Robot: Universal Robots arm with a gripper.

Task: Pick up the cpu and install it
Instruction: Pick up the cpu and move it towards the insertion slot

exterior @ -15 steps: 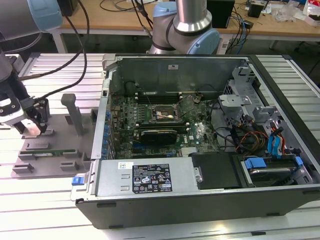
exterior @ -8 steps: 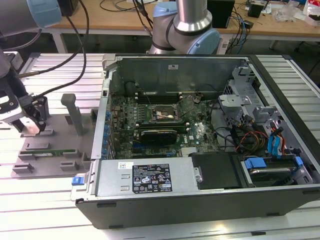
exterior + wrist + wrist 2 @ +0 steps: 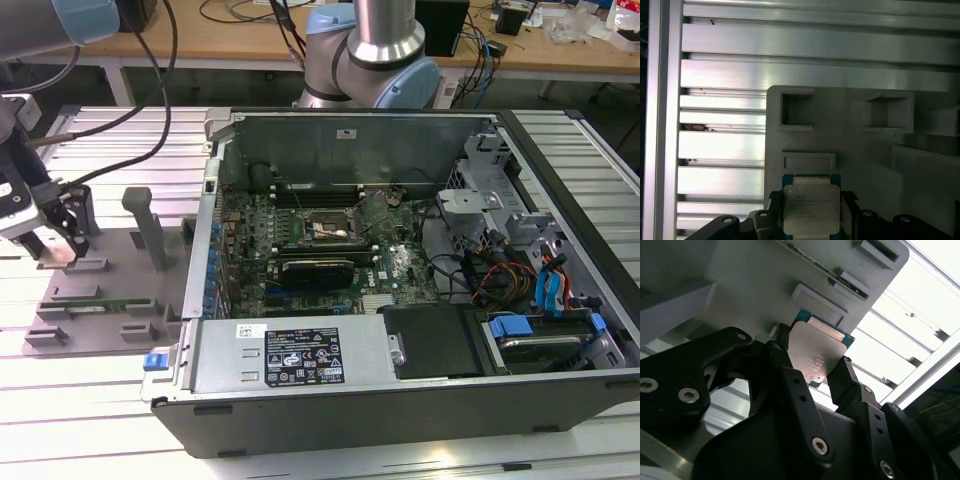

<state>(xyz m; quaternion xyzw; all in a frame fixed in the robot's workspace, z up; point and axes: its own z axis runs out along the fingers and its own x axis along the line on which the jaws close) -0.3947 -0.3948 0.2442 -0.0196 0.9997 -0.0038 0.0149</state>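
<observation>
Black linkage arms of the end effector (image 3: 814, 362) lie closest in the second wrist view and cover much of that picture. Its two fingers (image 3: 842, 377) are closed against opposite edges of the cpu (image 3: 817, 352), which sits between them with its silver-grey top facing the camera. A green rim shows along the far edges of the chip. The near edges are hidden behind the fingers.

In the first wrist view the cpu (image 3: 811, 207) is again flanked by the end effector (image 3: 811, 202), with one finger (image 3: 850, 200) on each side. Its near edge is cut off by the frame. The print on the lid is too fine to make out. The chip is raised clear of the grey fixture plate.

In the exterior view the end effector (image 3: 62, 235) stands over the fixture plate (image 3: 110, 280), near the edge of the slotted aluminium desk (image 3: 80, 420) at the exterior view's left. What it grips is hard to make out there. A memory stick (image 3: 100, 303) lies in a slot of the plate. The open computer case (image 3: 560, 400) stands just beside the plate, towards the exterior view's right. The socket (image 3: 330, 232) on its motherboard (image 3: 400, 270) is well apart from the cpu.
</observation>
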